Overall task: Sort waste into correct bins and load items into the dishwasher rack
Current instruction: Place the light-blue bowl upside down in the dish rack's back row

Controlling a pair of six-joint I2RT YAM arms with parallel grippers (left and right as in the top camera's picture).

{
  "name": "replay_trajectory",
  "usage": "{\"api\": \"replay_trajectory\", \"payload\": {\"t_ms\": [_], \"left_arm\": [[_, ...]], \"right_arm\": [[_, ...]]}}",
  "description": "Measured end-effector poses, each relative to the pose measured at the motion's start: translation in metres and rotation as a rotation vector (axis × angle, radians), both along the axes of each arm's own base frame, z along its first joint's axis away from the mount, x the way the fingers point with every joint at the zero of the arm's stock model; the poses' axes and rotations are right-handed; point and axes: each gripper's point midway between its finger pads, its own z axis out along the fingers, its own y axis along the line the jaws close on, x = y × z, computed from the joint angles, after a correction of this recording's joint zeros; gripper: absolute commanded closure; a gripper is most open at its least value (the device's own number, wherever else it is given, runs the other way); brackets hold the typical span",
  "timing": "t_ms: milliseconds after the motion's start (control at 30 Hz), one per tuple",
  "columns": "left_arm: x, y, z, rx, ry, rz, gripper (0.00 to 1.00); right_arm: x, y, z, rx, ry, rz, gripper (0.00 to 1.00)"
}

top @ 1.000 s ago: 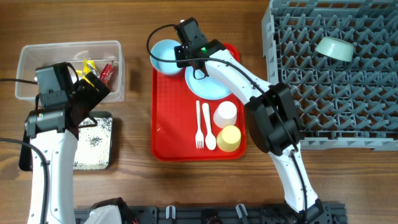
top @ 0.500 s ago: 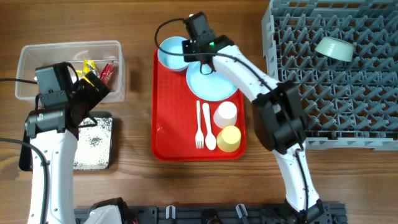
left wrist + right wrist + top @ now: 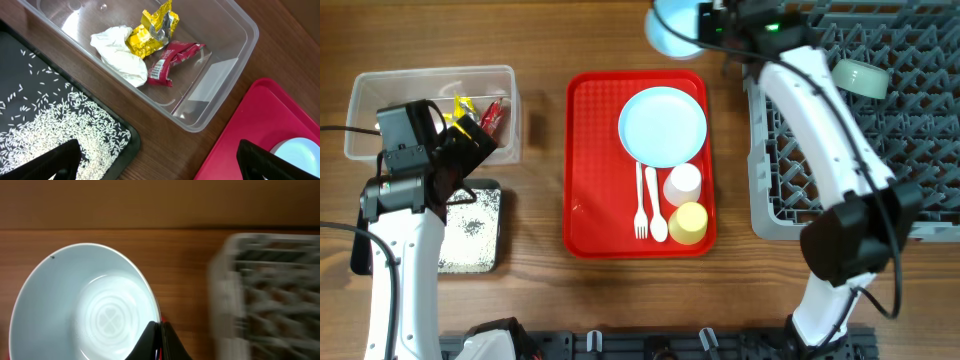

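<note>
Waste point(image 3: 145, 47) sits binned in our clear tub point(image 3: 252, 37) and black tray point(image 3: 125, 145), the green bowl point(image 3: 858, 77) is racked, our right gripper point(image 3: 159, 332) pinches the blue bowl point(image 3: 95, 305) beside the rack point(image 3: 880, 150), left gripper point(image 3: 157, 147) spread; plate point(image 3: 662, 124), cups point(image 3: 682, 184), cutlery point(image 3: 655, 205) are left.

Even bright light; soft shadows; dishwasher rack point(image 3: 265, 280) blurred, right wrist view.

- Left arm point(image 3: 395, 230) stands well left of the red tray point(image 3: 590, 200), left gripper point(image 3: 468, 138) spread wide.
- Right arm point(image 3: 830, 110) stretches beyond the tray's far right corner, right gripper point(image 3: 706, 22) pinched tight on the light blue bowl point(image 3: 670, 25) at its rim.
</note>
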Motion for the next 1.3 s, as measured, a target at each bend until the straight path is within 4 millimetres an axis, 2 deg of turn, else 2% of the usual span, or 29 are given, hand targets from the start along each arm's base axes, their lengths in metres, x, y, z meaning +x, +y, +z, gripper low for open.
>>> {"api": "replay_trajectory", "payload": {"t_ms": [267,333,467,567,767,867,967,1133,1300], "left_arm": [[0.000,0.000,0.000,0.000,0.000,0.000,0.00],[0.000,0.000,0.000,0.000,0.000,0.000,0.00],[0.000,0.000,0.000,0.000,0.000,0.000,0.00],[0.000,0.000,0.000,0.000,0.000,0.000,0.00],[0.000,0.000,0.000,0.000,0.000,0.000,0.00],[0.000,0.000,0.000,0.001,0.001,0.001,0.00],[0.000,0.001,0.000,0.003,-0.001,0.002,0.00],[0.000,0.001,0.000,0.003,-0.002,0.002,0.00],[0.000,0.001,0.000,0.003,-0.002,0.002,0.00]], "right_arm": [[-0.023,-0.116,0.010,-0.433,0.062,-0.283,0.96],[-0.027,-0.135,0.019,-0.535,0.064,-0.330,0.96],[-0.033,-0.160,0.036,-0.687,0.058,-0.405,0.96],[-0.036,-0.172,0.045,-0.749,0.054,-0.447,0.96],[-0.030,-0.188,0.066,-0.835,0.006,-0.510,0.96],[-0.022,-0.197,0.077,-0.902,-0.015,-0.536,0.96],[-0.006,-0.202,0.083,-0.974,-0.036,-0.544,0.96],[0.011,-0.201,0.068,-1.077,0.023,-0.475,0.96],[0.022,-0.199,0.039,-1.138,0.099,-0.409,0.96]]}}
